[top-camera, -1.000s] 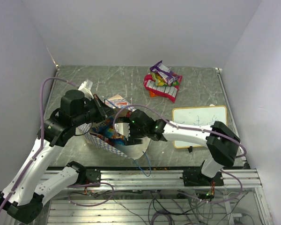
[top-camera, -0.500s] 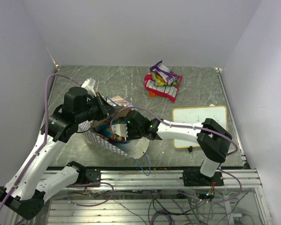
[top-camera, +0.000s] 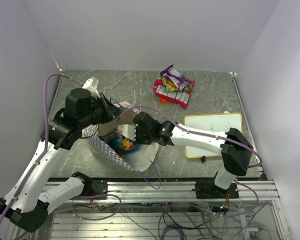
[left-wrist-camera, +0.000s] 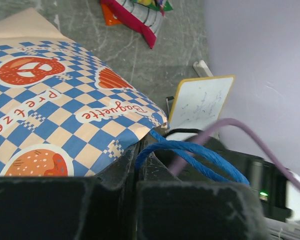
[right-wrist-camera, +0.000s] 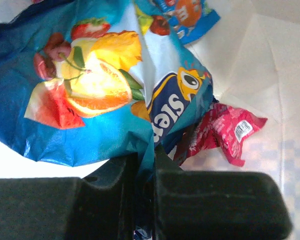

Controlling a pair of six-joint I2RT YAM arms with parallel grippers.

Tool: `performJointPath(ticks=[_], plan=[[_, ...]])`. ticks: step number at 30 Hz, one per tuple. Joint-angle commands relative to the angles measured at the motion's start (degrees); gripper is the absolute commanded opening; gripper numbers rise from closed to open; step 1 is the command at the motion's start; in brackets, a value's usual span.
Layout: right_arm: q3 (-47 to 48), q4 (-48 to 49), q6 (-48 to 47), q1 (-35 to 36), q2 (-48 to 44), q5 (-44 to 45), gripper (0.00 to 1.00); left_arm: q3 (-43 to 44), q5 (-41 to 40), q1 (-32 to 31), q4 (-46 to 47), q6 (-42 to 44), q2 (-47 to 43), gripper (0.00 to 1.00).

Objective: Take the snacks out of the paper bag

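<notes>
The left gripper [left-wrist-camera: 139,167] is clenched on the thin blue string handle [left-wrist-camera: 190,150] of the cream, blue-checkered paper bag [top-camera: 112,150], holding its mouth open. Inside the bag, the right gripper [right-wrist-camera: 145,160] pinches a crinkly blue fruit-printed foil packet [right-wrist-camera: 85,95]; a pink foil packet [right-wrist-camera: 225,132] lies beside it. The step in hand looks like extraction. The next move probably calls for lifting the packet clear of the bag's rim.

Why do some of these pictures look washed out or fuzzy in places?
Right wrist view: glare on the blue packet, the bag's inside washed out pale, the right pincer a dark blur. Left wrist view: bag print sharp, left pincer blurred. Top view: even light, all sharp.
</notes>
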Motion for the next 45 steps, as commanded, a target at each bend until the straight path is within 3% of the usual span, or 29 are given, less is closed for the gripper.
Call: performJointPath(ticks=[1, 9, 24, 36, 45], plan=[[3.92, -1.02, 5.0, -0.03, -10.12, 0.14, 0.0, 1.92, -6.35, 0.24, -3.21, 2.18, 0.1, 0.07], [4.21, -0.92, 12.51, -0.06, -17.08, 5.87, 0.0, 0.54, -5.63, 0.24, -0.39, 0.81, -0.18, 0.07], [14.57, -8.88, 16.29, -0.13, -25.61, 10.39, 0.0, 4.36, -8.31, 0.25, -1.59, 3.66, 2.42, 0.07], [21.22, -8.69, 12.29, -0.05, -29.5, 14.0, 0.0, 4.4, -12.1, 0.24, -5.55, -1.28, 2.57, 0.07], [23.47, -3.37, 6.56, -0.14, -29.26, 26.05, 0.0, 3.57, -10.81, 0.24, -6.37, -1.8, 2.79, 0.07]])
